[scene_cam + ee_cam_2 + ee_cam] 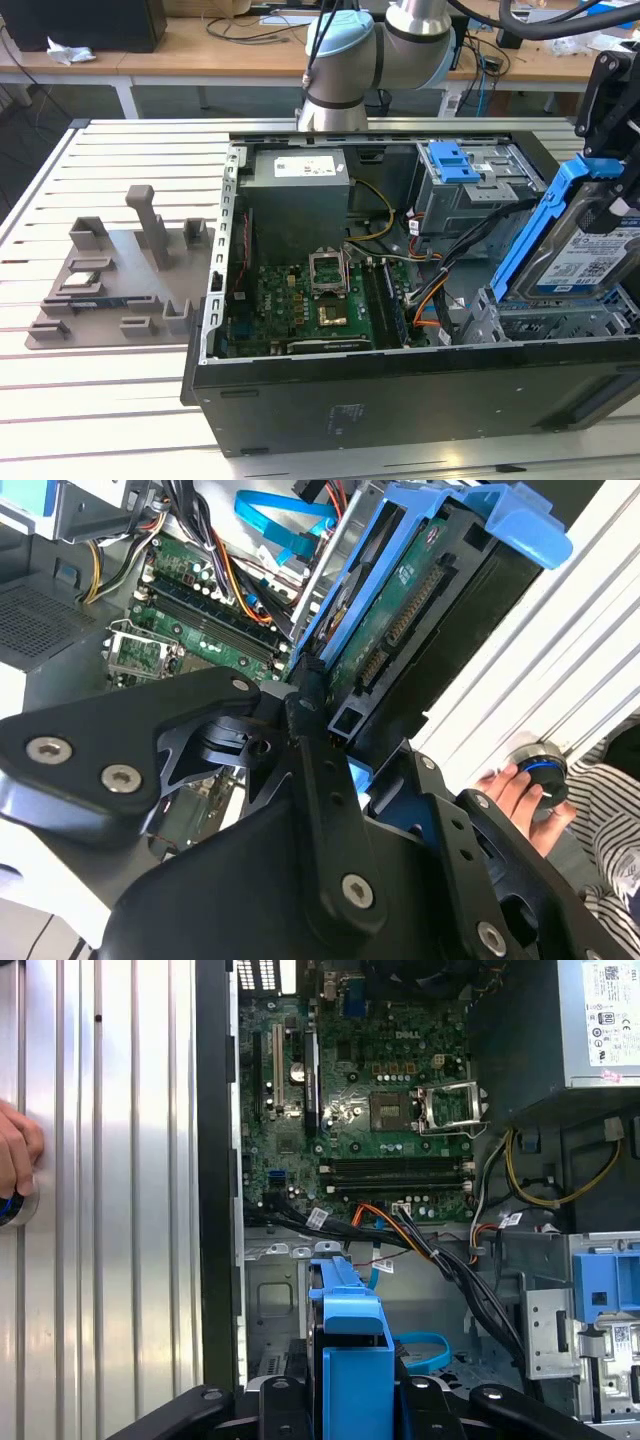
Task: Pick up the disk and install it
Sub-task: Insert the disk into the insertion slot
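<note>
My black jaws, nearest the lens in both wrist views, are clamped on the blue-railed disk (588, 255), which is held on edge and tilted. In the exterior view it hangs over the open case (400, 400) at that view's right end, just above a grey bay (560, 315), with the motherboard (300, 310) well apart toward the left. The case lies on a slatted surface (100, 400). Beside the case, a person's hand (515, 790) touches a round knob (540, 765).
</note>
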`<state>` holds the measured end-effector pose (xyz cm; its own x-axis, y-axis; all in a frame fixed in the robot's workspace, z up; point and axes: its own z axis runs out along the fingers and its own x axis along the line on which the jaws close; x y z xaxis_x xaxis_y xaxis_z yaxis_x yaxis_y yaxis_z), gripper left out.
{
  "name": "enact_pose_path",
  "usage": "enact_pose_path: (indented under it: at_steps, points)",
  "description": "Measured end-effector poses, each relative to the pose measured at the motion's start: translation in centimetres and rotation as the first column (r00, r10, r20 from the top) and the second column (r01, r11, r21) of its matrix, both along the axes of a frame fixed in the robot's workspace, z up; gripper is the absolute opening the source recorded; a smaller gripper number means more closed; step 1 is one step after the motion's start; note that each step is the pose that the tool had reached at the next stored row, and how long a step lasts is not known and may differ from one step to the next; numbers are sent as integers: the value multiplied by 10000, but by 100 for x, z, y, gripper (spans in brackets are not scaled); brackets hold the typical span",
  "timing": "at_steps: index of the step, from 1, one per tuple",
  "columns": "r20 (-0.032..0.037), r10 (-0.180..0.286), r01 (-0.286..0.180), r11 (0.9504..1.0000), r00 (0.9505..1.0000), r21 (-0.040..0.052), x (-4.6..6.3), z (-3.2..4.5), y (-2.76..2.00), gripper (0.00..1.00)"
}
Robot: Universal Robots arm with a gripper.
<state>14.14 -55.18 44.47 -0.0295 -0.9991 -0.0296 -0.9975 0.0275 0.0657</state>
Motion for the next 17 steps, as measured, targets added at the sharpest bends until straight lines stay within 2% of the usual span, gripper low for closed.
enact_pose_path:
  at_steps: [13, 17]
  points:
    - [0, -1, 1, 10000, 10000, -1, -10, -111, 0, 37]
    - [0, 0, 0, 10000, 10000, -1, -13, -191, 1, 37]
